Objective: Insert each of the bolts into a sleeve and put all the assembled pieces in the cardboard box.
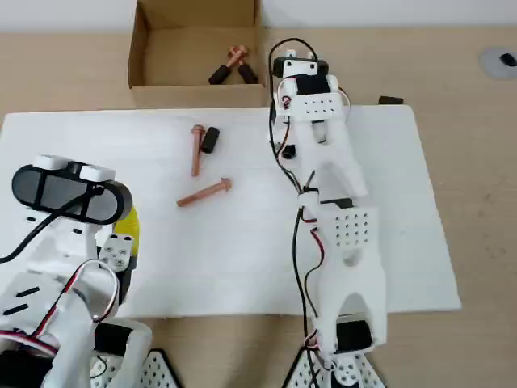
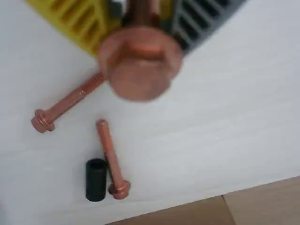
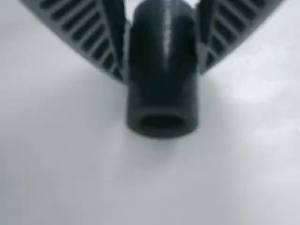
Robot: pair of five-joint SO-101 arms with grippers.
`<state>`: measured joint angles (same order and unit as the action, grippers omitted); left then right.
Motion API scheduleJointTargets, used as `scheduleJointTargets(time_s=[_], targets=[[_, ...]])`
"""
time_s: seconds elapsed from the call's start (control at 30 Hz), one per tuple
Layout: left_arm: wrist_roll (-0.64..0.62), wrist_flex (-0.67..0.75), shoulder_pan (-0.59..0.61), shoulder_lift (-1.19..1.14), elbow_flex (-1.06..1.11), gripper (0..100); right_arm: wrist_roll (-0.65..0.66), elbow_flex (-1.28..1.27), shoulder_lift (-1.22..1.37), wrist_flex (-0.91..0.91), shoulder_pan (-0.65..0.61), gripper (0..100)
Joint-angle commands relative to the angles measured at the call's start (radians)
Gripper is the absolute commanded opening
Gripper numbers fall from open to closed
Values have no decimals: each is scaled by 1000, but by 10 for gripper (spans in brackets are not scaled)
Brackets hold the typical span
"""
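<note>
The left gripper (image 2: 140, 42) is clenched on a copper bolt (image 2: 138, 70). A yellow finger (image 2: 77, 18) and a grey finger (image 2: 201, 18) pinch the shank, and the flanged head sticks out clear of them above the white sheet (image 1: 242, 250). The right gripper (image 3: 161, 70) is clamped on a black sleeve (image 3: 161, 105), with ribbed grey fingers (image 3: 70, 33) pressing it from both sides. The sleeve's open end pokes out past them, over the same sheet.

On the sheet between the arms lies a loose bolt (image 1: 196, 149) with a second sleeve (image 1: 210, 139) just beside its head end. Another bolt (image 1: 204, 192) lies at a slant a little nearer the arms' bases.

The sheet covers a light wooden tabletop (image 1: 477, 162). The cardboard box (image 1: 137, 56) stands open on the bare wood just past the sheet's far edge. Inside it, near one wall, are two assembled pieces (image 1: 234, 66), copper heads together and dark sleeves splayed apart. A small black part (image 1: 391, 100) lies by the sheet's far corner
</note>
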<state>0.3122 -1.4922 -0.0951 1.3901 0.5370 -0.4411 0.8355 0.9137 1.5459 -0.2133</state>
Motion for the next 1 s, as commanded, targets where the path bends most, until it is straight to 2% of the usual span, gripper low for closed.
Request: scheduleJointTargets(time_s=[0.0, 0.17, 0.4, 0.53, 0.73, 0.97], targets=[[-5, 15, 11, 1, -12, 16, 40, 18, -4, 32, 42, 92], [-9, 20, 11, 4, -12, 16, 57, 27, -12, 68, 50, 9], [-28, 20, 12, 7, -60, 14, 75, 246, -56, 236, 54, 10], [-74, 25, 11, 7, -126, 4, 72, 349, -130, 244, 54, 10], [-71, 26, 12, 8, -149, 4, 69, 360, -410, 244, 53, 10], [-72, 52, 12, 8, -140, 4, 77, 329, -888, 244, 24, 10]])
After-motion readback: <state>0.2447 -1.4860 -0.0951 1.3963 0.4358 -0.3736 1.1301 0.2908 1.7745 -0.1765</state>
